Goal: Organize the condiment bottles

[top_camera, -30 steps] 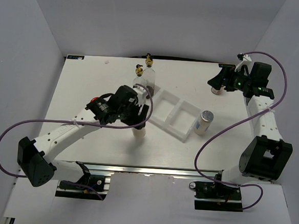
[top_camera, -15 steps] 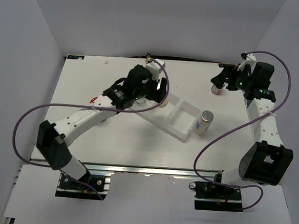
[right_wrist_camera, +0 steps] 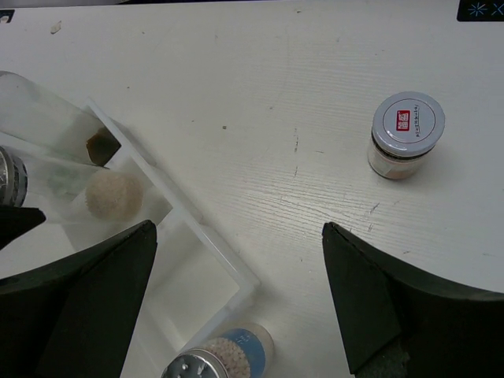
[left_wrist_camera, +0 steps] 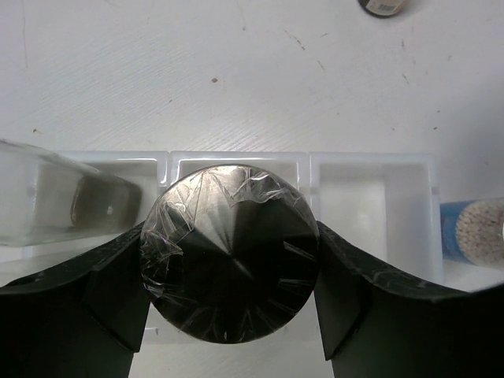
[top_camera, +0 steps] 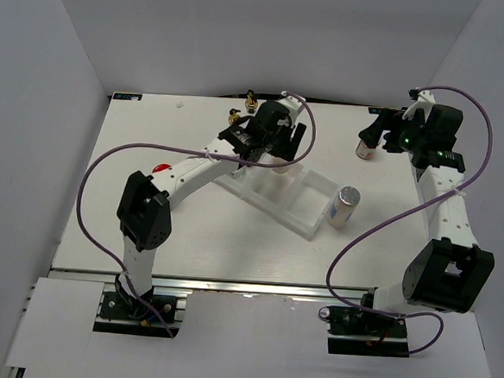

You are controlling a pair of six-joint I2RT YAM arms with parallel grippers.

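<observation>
My left gripper (top_camera: 276, 147) is shut on a silver-capped shaker (left_wrist_camera: 230, 252), upright over the middle compartment of the white tray (top_camera: 306, 219). I cannot tell whether the shaker rests on the bottom. Its beige contents show in the right wrist view (right_wrist_camera: 114, 194). Two glass bottles with gold tops (top_camera: 234, 116) (top_camera: 251, 98) stand at the tray's left end; one (left_wrist_camera: 47, 201) appears to be in the left compartment. A second shaker (top_camera: 343, 206) with a blue label stands just right of the tray. My right gripper (top_camera: 378, 137) is open and empty next to the white-lidded jar (right_wrist_camera: 405, 134).
The tray's right compartment (left_wrist_camera: 370, 205) holds nothing. A red lid (top_camera: 158, 169) shows beside the left arm's forearm, mostly hidden. White walls enclose the table at the left, back and right. The purple cables loop over both arms.
My left arm has carried the shaker from the near middle of the table away to the tray's middle compartment. The right gripper has barely moved.
</observation>
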